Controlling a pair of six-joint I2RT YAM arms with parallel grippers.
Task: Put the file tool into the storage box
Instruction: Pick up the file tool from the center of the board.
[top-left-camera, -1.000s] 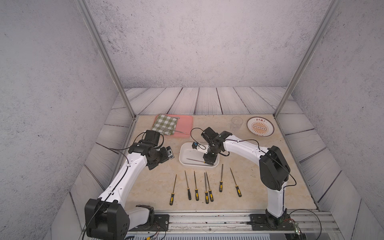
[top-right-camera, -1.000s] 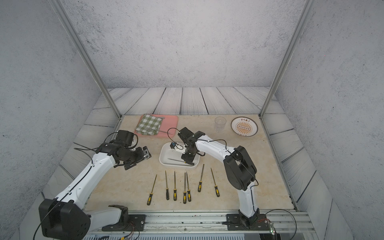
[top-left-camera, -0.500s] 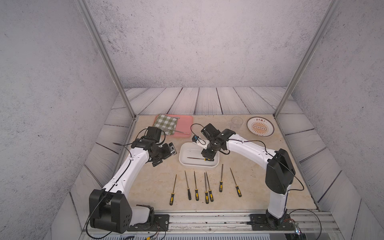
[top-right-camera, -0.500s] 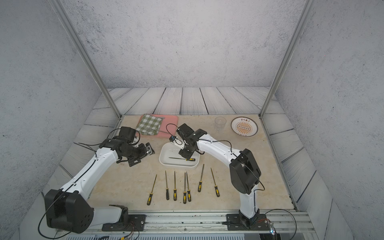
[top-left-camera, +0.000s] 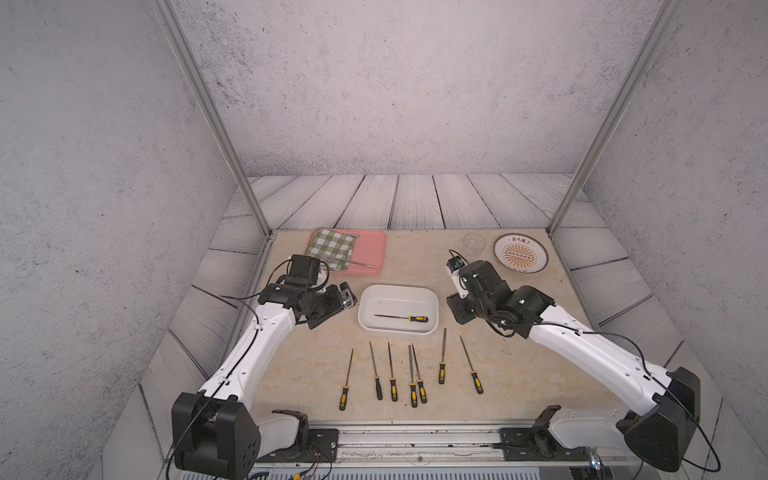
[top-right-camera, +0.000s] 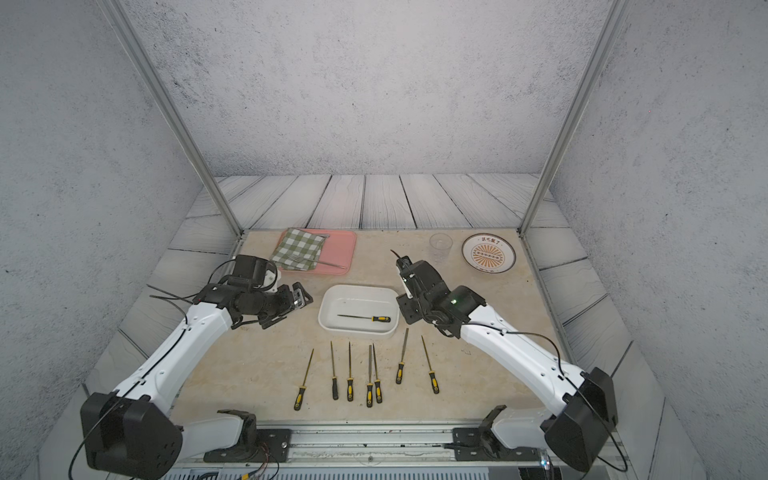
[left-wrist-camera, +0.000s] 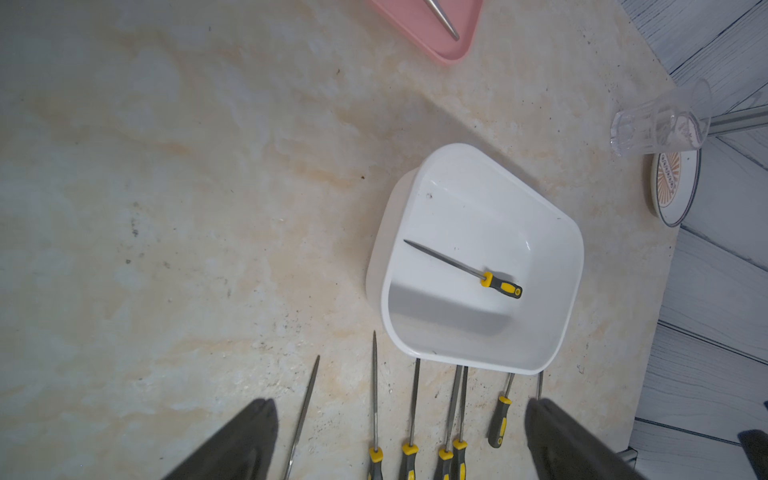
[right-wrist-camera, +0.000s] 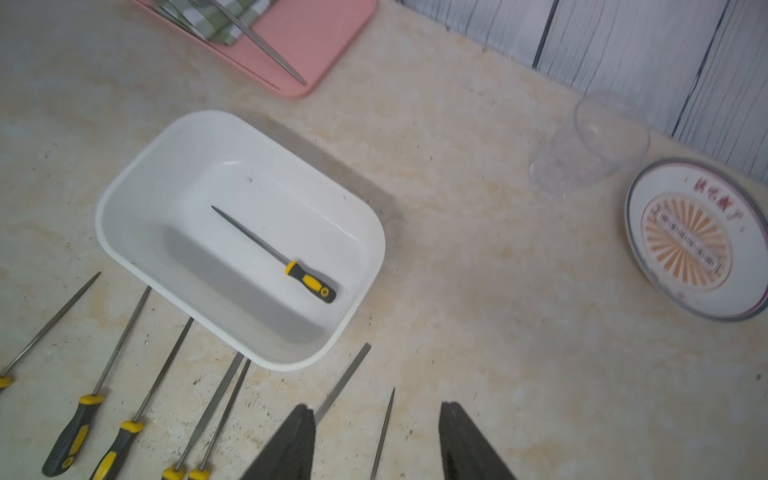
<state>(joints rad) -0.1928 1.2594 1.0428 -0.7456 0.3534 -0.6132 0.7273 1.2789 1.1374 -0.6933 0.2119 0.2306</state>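
Right gripper (right-wrist-camera: 376, 409): withdrawn from over the storage box (top-left-camera: 365, 309), jaws apart, empty. Left gripper (left-wrist-camera: 401, 402): jaws apart. file tool (top-left-camera: 401, 318): lying inside the storage box.

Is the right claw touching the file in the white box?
Apart. The right wrist view shows the right claw open above the table, with the file lying alone inside the storage box.

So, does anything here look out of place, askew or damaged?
Only a small thing: two middle files of the row lie close together, while the others are spaced apart. The file lies flat inside the storage box. Nothing looks spilled or damaged.
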